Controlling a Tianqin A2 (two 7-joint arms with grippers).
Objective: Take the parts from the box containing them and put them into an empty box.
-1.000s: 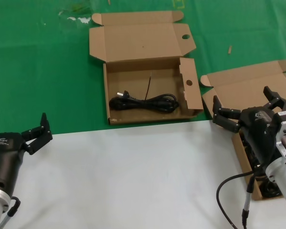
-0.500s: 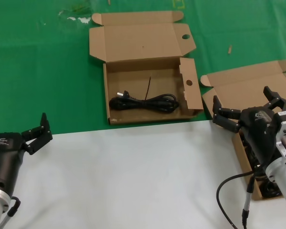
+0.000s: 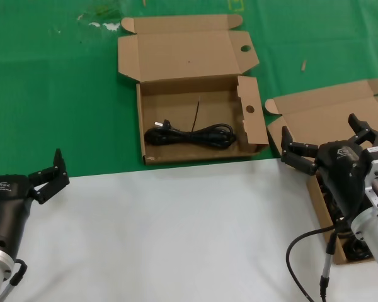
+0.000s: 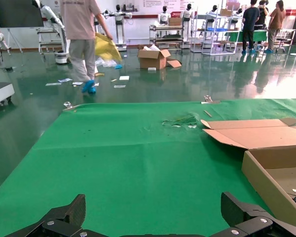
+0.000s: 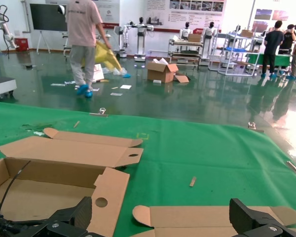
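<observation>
**Both claws spread wide, one cable in the holed box, more under the right arm**

The right claw point(image 3: 324, 141) hangs with its black fingers spread wide apart over the brown cardboard mailer box with the plain hinged lid point(image 3: 324, 113), at the right of the table point(image 3: 176, 233). Below the claw and the arm's grey wrist, dark coiled bundles of thin black power cable point(image 3: 359, 250) show in this box, largely hidden by the arm. The claw grips nothing.

The wide, shallow brown cardboard box with round finger holes in its side flaps point(image 3: 252, 123) sits on the green cloth point(image 3: 57, 94), well to the left of the right claw and farther back. Its lid lies folded open and flat behind it. One long black cable bundle with a moulded plug point(image 3: 189, 135) lies along its front wall, beside a thin black tie.

The left claw point(image 3: 47, 176) hangs at the left edge, over the line where green cloth meets the smooth white table surface, its fingers also parted and empty, well apart from both boxes.

The cardboard is matte and creased at the folds; the cloth is flat and felt-like.
</observation>
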